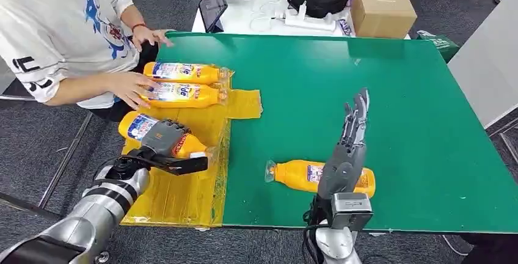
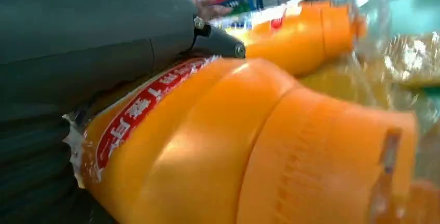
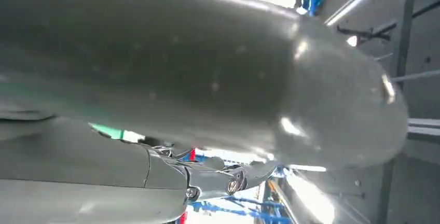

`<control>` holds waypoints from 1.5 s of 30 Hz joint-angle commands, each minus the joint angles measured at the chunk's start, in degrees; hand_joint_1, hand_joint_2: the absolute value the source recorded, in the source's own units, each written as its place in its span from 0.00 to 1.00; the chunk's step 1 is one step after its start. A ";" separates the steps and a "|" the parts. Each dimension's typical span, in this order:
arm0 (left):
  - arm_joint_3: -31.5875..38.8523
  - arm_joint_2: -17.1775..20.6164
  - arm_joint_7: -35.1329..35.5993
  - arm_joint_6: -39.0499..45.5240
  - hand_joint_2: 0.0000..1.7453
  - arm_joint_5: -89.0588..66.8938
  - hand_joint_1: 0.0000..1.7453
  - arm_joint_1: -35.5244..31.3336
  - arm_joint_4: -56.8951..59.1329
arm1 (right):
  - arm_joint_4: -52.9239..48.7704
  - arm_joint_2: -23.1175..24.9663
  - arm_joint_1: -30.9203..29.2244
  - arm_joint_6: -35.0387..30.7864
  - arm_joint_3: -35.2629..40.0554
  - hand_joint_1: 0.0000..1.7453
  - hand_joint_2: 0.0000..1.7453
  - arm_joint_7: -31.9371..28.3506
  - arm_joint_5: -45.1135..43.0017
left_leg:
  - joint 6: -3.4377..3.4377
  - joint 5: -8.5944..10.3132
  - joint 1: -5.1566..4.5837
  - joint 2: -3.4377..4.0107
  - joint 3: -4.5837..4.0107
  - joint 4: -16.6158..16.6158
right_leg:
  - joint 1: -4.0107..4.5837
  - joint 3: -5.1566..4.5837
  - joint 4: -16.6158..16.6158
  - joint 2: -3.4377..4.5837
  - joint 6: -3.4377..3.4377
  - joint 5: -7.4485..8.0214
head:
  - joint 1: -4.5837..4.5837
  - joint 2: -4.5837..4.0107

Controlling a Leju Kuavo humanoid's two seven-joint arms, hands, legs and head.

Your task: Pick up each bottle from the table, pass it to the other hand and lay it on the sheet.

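Bottle [image 1: 143, 128] (orange, on its side) is held above the yellow sheet [image 1: 183, 197] with the left hand [image 1: 168, 145] wrapped over it. Right hand [image 1: 348, 154] is held upright, fingers straight, holding nothing, well above another bottle [image 1: 293, 174] lying on the green table [image 1: 397, 123]. A person's hand [image 1: 131, 87] touches two bottles [image 1: 183, 84] farther up the sheet.

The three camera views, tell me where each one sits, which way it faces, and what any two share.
Head view: high on the body, looking forward and down at the green table; both silver arms show, the left hand holding an orange plastic bottle over the yellow sheet, the right hand open.
Left wrist view: behind the left hand, close on the held bottle.
Right wrist view: behind the right hand, facing out into the room.
Shared: head and left wrist views both show the held bottle.
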 commanded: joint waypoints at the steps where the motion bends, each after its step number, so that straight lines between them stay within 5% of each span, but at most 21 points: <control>1: -1.80 2.09 -4.33 -5.98 1.00 5.95 1.00 -3.50 9.01 | 8.35 0.33 -2.62 0.90 -1.27 0.00 0.00 -0.24 0.05 | -0.03 -0.05 0.04 0.22 0.22 -0.04 | 0.05 0.18 -0.08 0.17 -0.06 0.04 | 0.00 0.00; 5: -0.85 1.91 -4.61 -7.10 1.00 7.58 1.00 -3.07 9.06 | 8.82 0.45 -2.85 1.05 -1.12 0.00 0.00 -0.23 0.23 | -0.04 -0.03 0.02 0.18 0.24 -0.05 | 0.04 0.19 -0.05 0.09 -0.07 0.02 | -0.02 0.00; 6: 0.61 1.58 -4.13 -7.02 1.00 9.35 0.71 -2.71 8.65 | 9.11 0.61 -2.92 1.33 -1.19 0.00 0.00 0.03 0.09 | -0.06 -0.06 0.04 0.19 0.33 -0.05 | 0.06 0.26 -0.05 0.08 -0.11 -0.01 | 0.00 0.00; 7: 0.98 1.44 -4.22 -7.93 1.00 10.27 0.00 -2.53 8.68 | 9.48 0.77 -3.03 1.59 -1.32 0.00 0.00 0.25 -0.05 | -0.07 -0.07 0.05 0.17 0.37 -0.06 | 0.08 0.31 -0.06 0.06 -0.12 -0.02 | 0.00 0.00; 8: 1.17 1.52 -4.57 -8.81 0.00 10.96 0.00 -2.45 8.69 | 9.78 0.80 -3.16 2.06 -1.32 0.00 0.00 0.45 -0.33 | -0.05 -0.06 0.03 0.15 0.33 -0.06 | 0.05 0.28 -0.05 0.09 -0.09 -0.01 | -0.02 0.00; 26: 6.45 1.94 -13.61 -19.20 0.00 26.72 0.00 3.12 5.35 | 15.10 1.00 -5.36 4.55 -1.33 0.00 0.00 1.13 -1.15 | -0.05 -0.01 -0.01 0.05 0.65 -0.14 | 0.00 0.58 -0.03 0.04 -0.09 0.02 | 0.00 0.00; 30: 13.25 0.53 -20.94 -25.08 0.00 39.66 0.00 7.08 1.22 | 17.57 0.79 -6.37 4.75 -0.90 0.00 0.00 1.32 -0.91 | -0.05 -0.01 -0.03 0.11 0.74 -0.19 | -0.01 0.68 -0.06 0.11 -0.09 0.04 | 0.00 0.00; 33: 16.65 -2.34 -20.38 -22.77 0.00 45.80 0.00 10.37 -6.67 | 19.55 0.14 -6.86 5.01 -0.41 0.00 0.00 2.97 1.82 | -0.02 0.01 -0.05 -0.07 0.80 -0.19 | -0.03 0.78 -0.07 -0.05 -0.07 0.01 | -0.02 0.00; 39: 16.36 -1.98 -19.77 -23.12 0.00 46.21 0.00 10.47 -7.38 | 19.14 0.16 -6.72 5.03 -0.47 0.00 0.00 2.95 1.95 | -0.07 -0.01 0.03 -0.10 0.62 -0.05 | 0.05 0.60 0.02 -0.12 -0.12 -0.01 | -0.02 0.00; 40: 25.91 -6.90 -23.65 -12.76 0.00 54.83 0.00 12.17 -13.64 | 20.79 -1.96 -7.41 6.12 1.47 0.00 0.00 9.22 9.25 | -0.06 0.00 0.01 -0.10 0.59 -0.05 | 0.04 0.57 0.03 -0.11 -0.10 -0.01 | 0.00 0.00; 41: 27.65 -8.82 -23.46 -7.70 0.00 56.27 0.00 13.62 -19.49 | 21.84 -2.71 -7.59 6.29 1.64 0.00 0.00 11.19 12.41 | -0.06 0.00 0.03 -0.12 0.61 -0.05 | 0.06 0.61 0.00 -0.15 -0.11 -0.01 | 0.00 0.00; 42: 27.72 -10.26 -25.29 3.98 1.00 54.09 0.00 15.83 -28.15 | 23.55 -4.17 -8.12 7.54 2.22 0.00 0.00 14.60 16.72 | -0.04 0.01 0.03 -0.20 0.55 -0.03 | 0.05 0.58 0.01 -0.21 -0.07 -0.02 | 0.00 0.00; 43: 25.09 -10.23 -25.29 13.31 1.00 55.36 0.00 18.30 -36.73 | 24.12 -5.08 -8.28 7.63 2.27 0.00 1.00 16.78 20.34 | -0.03 0.02 0.04 -0.22 0.50 -0.02 | 0.06 0.55 0.01 -0.25 -0.07 -0.02 | -0.02 0.00; 45: 23.98 -9.86 -25.09 15.08 1.00 55.99 0.00 19.74 -40.28 | 24.55 -5.97 -8.29 7.70 1.62 0.00 1.00 17.47 21.24 | -0.02 -0.02 0.08 -0.20 0.40 0.06 | 0.11 0.41 0.02 -0.26 -0.06 -0.01 | -0.02 0.00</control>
